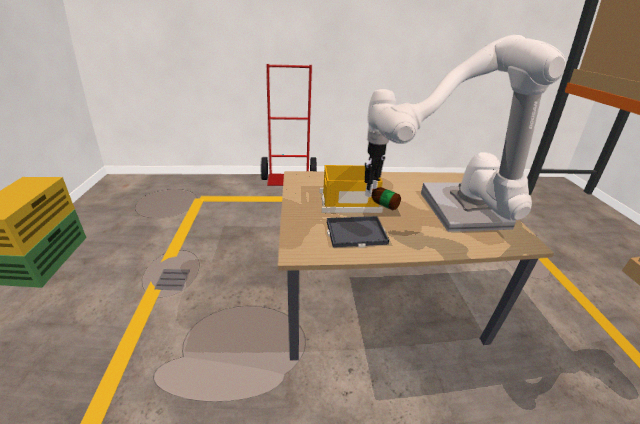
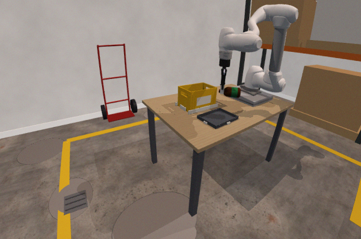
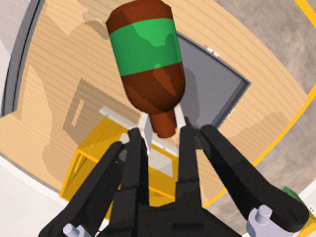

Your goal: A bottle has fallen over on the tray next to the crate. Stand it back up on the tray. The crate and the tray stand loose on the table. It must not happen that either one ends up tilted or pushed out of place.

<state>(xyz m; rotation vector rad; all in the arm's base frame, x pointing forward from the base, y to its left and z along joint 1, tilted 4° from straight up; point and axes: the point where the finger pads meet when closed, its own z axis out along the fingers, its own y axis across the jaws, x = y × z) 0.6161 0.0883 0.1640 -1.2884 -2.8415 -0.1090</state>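
Note:
A brown bottle with a green label (image 1: 386, 197) hangs above the table, close to level, with its neck between my fingers. My gripper (image 1: 373, 185) is shut on the bottle's neck (image 3: 162, 121), to the right of the yellow crate (image 1: 349, 184). The bottle also shows in the exterior view (image 2: 232, 92) and in the wrist view (image 3: 148, 59), with its base pointing away from the gripper. The dark empty tray (image 1: 357, 231) lies flat on the table in front of the crate. In the exterior view the tray (image 2: 217, 117) lies near the table's front edge.
The crate (image 2: 197, 95) sits on a light frame (image 2: 198, 109). The arm's grey base plate (image 1: 465, 204) is at the table's right. A red hand truck (image 1: 287, 122) stands by the back wall. Stacked yellow and green crates (image 1: 35, 229) sit on the floor at left. Shelving with boxes (image 2: 315, 26) stands behind.

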